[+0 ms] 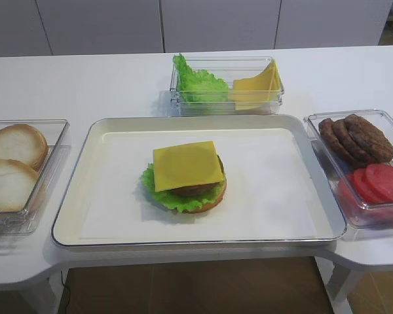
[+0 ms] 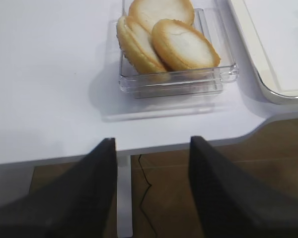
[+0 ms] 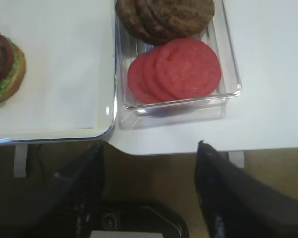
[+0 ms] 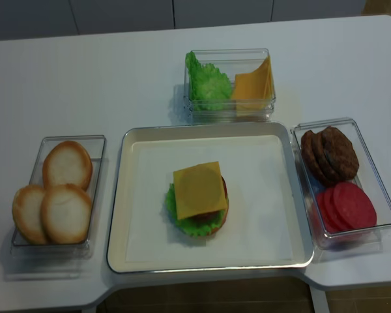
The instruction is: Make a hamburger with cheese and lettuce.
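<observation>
**Tray: hamburger under cheese**

Item: hamburger [image 1: 187, 190] at centre of tray [image 1: 78, 196]; lettuce [image 1: 158, 191] ruffling out beneath patty, cheese [image 1: 187, 165] square on top. Buns [image 4: 52, 195] in a clear box at 9 o'clock; patties [image 4: 329, 153] and red slices [image 4: 345, 205] boxed at 3; spare greens [image 4: 208, 85] at 12. Left gripper [image 2: 151, 193] and right gripper [image 3: 149, 193]: both off the table edge, jaws spread, empty

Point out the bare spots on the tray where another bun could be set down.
The tray is bare left and right of the hamburger, between it and the rims. A narrower strip lies behind the cheese. Only the centre is taken.
</observation>
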You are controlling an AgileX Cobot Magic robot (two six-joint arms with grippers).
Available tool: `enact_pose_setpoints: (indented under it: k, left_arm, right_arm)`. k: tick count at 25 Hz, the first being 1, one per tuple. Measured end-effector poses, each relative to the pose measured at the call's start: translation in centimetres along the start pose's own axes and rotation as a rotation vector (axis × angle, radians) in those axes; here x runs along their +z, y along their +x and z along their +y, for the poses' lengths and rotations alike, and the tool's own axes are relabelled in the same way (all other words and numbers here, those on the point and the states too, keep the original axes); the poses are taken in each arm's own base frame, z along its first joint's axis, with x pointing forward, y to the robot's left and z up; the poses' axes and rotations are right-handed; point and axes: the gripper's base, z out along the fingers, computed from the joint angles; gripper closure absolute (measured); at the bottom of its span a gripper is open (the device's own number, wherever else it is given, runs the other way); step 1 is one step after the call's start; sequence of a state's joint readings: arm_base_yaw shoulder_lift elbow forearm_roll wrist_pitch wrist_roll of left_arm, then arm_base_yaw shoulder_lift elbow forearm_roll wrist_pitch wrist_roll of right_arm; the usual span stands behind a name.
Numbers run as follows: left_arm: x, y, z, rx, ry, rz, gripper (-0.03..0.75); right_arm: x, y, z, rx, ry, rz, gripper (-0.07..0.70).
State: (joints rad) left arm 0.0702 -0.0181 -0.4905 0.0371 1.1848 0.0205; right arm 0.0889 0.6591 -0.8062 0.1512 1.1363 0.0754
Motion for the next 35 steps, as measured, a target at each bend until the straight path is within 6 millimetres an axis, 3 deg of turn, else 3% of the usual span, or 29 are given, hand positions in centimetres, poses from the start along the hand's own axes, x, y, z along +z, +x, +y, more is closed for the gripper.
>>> enact_pose_setpoints:
  k: [4,9,24,29,35]
  left_arm:
    - [0.0,0.0,0.0,0.000,0.000,0.000,0.363]
    - [0.0,0.0,0.0,0.000,0.000,0.000,0.363]
    - [0.0,0.0,0.0,0.000,0.000,0.000,0.363]
    - [0.0,0.0,0.0,0.000,0.000,0.000,0.363]
    - [0.0,0.0,0.0,0.000,0.000,0.000,0.363]
  right_arm:
    - [-2.6,1.7,0.1,-0.019,-0.015,-0.123,0.183]
    - [-4.7,4.5,0.0,-0.040,-0.013,-0.153,0.183]
    - [-7.2,11.8,-1.0,-0.117,-0.008,-0.411,0.183]
    - [-7.3,12.5,-1.1,-0.134,-0.001,-0.439,0.183]
    - [-4.5,12.8,-1.6,-0.195,0.022,-0.339,0.183]
